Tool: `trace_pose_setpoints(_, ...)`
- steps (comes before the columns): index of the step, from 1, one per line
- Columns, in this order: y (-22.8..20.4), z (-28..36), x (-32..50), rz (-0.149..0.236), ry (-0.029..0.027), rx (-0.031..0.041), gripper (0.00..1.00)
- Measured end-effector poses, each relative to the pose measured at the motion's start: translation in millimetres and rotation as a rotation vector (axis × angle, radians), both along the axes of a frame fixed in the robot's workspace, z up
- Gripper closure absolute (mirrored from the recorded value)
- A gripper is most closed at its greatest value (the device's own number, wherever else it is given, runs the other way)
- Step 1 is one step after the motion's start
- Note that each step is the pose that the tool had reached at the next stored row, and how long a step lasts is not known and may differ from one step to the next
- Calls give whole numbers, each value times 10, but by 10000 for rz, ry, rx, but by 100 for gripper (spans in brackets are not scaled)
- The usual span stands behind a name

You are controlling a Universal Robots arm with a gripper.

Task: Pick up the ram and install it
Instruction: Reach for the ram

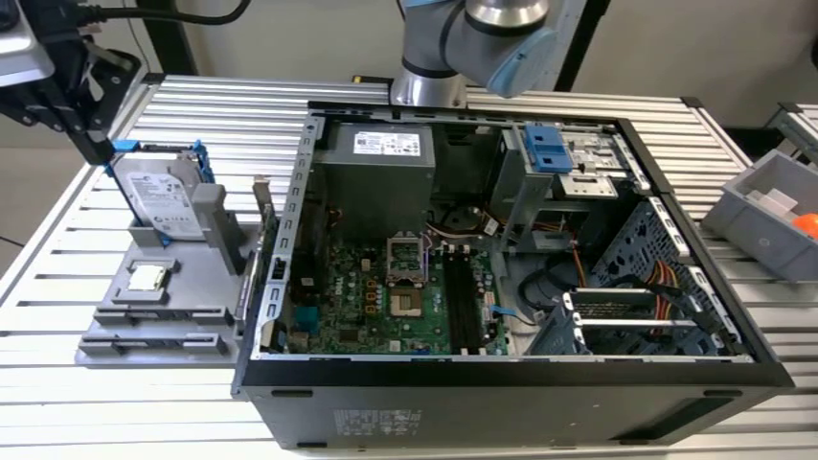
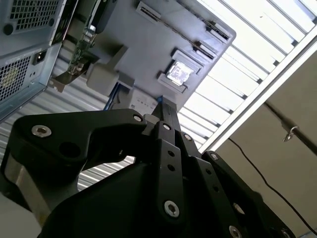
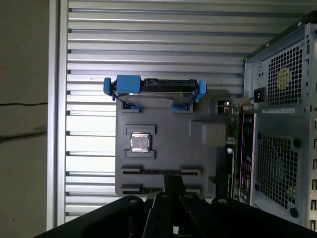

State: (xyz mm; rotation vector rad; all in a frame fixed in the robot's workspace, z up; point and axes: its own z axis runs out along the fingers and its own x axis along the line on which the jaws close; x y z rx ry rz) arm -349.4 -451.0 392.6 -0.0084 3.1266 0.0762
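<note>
Hangs over the grey fixture (image 3: pixel 173 144) on the desk (image 3: pixel 148 49), pincer (image 3: pixel 173 181) closed on nothing. Lines up above the ram (image 3: pixel 143 170), seemingly stood edge-up in a slot for grasping from above, outside the computer case (image 1: pixel 511 393).

Ram (image 3: pixel 143 170): a long, thin, dark strip seen edge-on in the first wrist view. It lies level in a narrow slot of the grey fixture (image 3: pixel 168 131), held between the slot's two end blocks. Its chips and board colour cannot be made out from this angle.
</note>
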Motion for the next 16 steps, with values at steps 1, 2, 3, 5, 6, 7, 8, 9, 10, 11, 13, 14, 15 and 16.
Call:
trace_pose_setpoints(1, -9, 0, 0, 0, 1, 0, 100)
trace_pose_setpoints(2, -17, 0, -1, 0, 2, 0, 100)
trace_pose_setpoints(3, -26, 0, -1, 1, 3, 0, 100)
trace_pose_setpoints(5, -43, 0, -2, 0, 4, 0, 100)
trace_pose_setpoints(6, -51, 0, -3, 0, 6, 0, 100)
trace_pose_setpoints(7, -60, 0, -3, 1, 6, 0, 100)
trace_pose_setpoints(8, -68, 0, -4, 1, 8, 0, 100)
trace_pose_setpoints(9, -76, 0, -4, 0, 8, 0, 100)
trace_pose_setpoints(10, -84, 0, -5, 0, 10, 0, 100)
trace_pose_setpoints(11, -93, 0, -5, 0, 11, 0, 100)
trace_pose_setpoints(13, -109, 0, -6, 1, 12, 0, 100)
trace_pose_setpoints(14, -117, 0, -7, 0, 14, 0, 100)
trace_pose_setpoints(15, -125, 0, -8, 0, 14, 0, 100)
trace_pose_setpoints(16, -131, 0, -8, 0, 15, 0, 100)
